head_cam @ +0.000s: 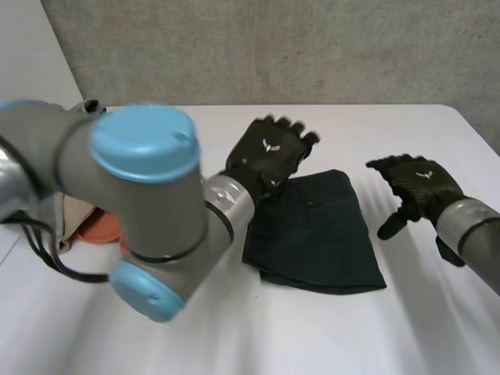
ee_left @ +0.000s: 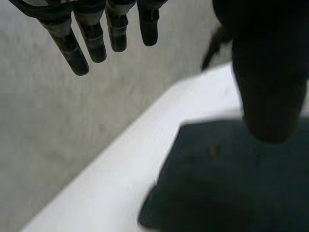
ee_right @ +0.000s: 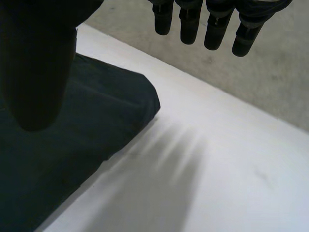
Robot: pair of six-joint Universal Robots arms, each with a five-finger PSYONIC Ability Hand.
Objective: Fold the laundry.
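Head view: left hand spread above the far left corner of a folded dark cloth on the white table, fingers straight, grasping nothing. Right hand near the cloth's right edge, apart from it, fingers relaxed and splayed, likewise released. Small white emblem on the back of each hand. Beige and orange laundry heaped beside the left arm.

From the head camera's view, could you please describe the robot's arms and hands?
The left arm is a thick grey tube with round light-blue caps at its joints and a silver wrist band. The right arm shows the same grey and silver. The left hand and right hand are black, each with a small white emblem on its back and segmented, round-tipped fingers.
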